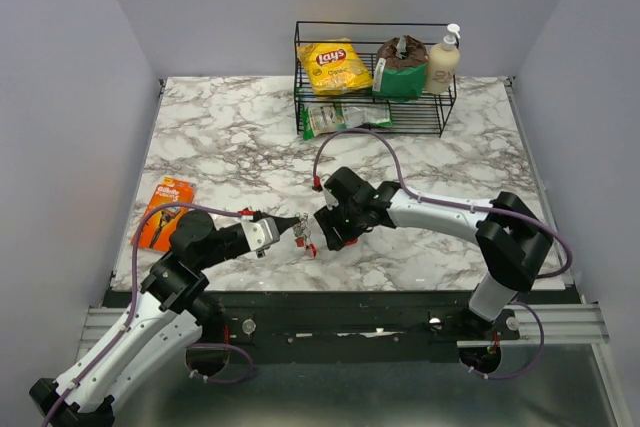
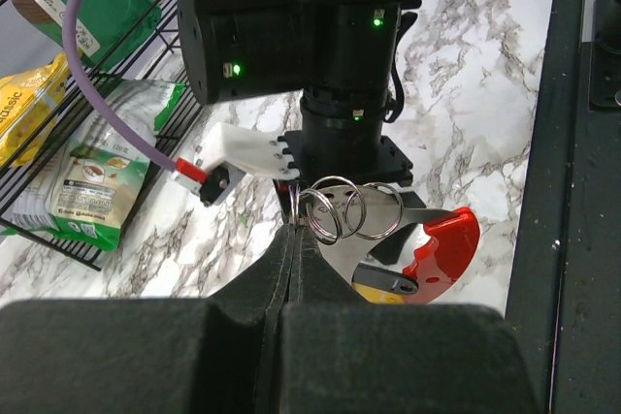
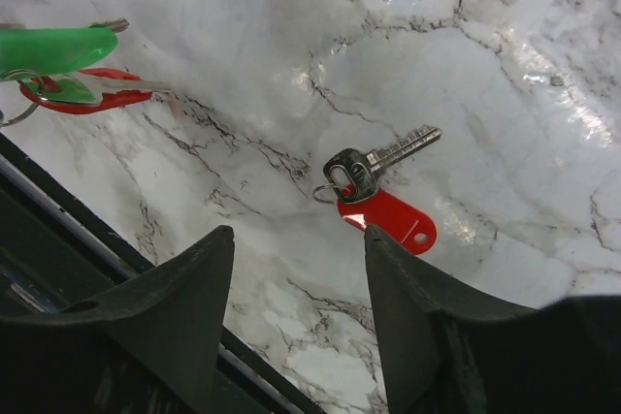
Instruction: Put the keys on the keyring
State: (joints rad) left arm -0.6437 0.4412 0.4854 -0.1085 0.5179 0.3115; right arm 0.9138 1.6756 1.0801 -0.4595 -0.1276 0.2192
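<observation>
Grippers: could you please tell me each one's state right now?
Left gripper: shut on the thin metal keyring.
Right gripper: open, empty, above the silver key with red plastic tag.

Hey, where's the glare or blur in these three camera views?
Right wrist: bright glare patches on the marble table, yet the key with the red tag is sharp; the green tag at the edge looks soft. Left wrist: the split rings are crisp, the end effector's fingers below are dark and soft. Top external: even light, soft shadows, little glare.

Arms [image 1: 440, 209] white, joints [image 1: 510, 247] black; right pincer [image 3: 299, 239] black; purple cables [image 1: 350, 134].
</observation>
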